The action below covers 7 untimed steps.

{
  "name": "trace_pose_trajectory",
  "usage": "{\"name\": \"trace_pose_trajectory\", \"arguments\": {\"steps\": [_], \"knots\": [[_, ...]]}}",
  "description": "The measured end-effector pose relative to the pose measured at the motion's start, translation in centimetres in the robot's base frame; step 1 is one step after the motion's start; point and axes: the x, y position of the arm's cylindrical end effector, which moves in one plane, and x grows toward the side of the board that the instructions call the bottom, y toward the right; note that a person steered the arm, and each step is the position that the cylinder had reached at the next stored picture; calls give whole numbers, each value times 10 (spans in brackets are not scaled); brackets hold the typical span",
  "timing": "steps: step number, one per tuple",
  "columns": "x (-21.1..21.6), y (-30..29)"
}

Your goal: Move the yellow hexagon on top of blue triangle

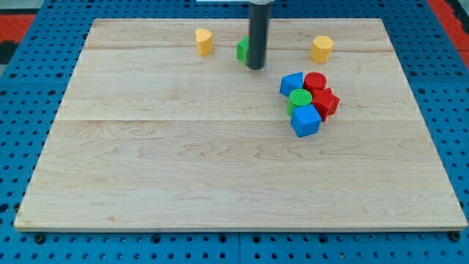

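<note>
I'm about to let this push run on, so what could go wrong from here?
My tip sits against the green block, which it could drag along. The yellow hexagon lies toward the view's right. The blue triangle touches the red cylinder and green cylinder, so pushing the hexagon in may scatter that cluster.

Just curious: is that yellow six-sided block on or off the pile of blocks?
Off. The yellow hexagon block sits alone on the wooden board, apart from the cluster around the blue triangle block.
</note>
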Motion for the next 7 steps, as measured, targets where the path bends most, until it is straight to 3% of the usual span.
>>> {"name": "trace_pose_trajectory", "arguments": {"steps": [2,3,4,5,7], "knots": [[-30,105],[-72,140],[-98,140],[-94,193],[-38,150]]}}
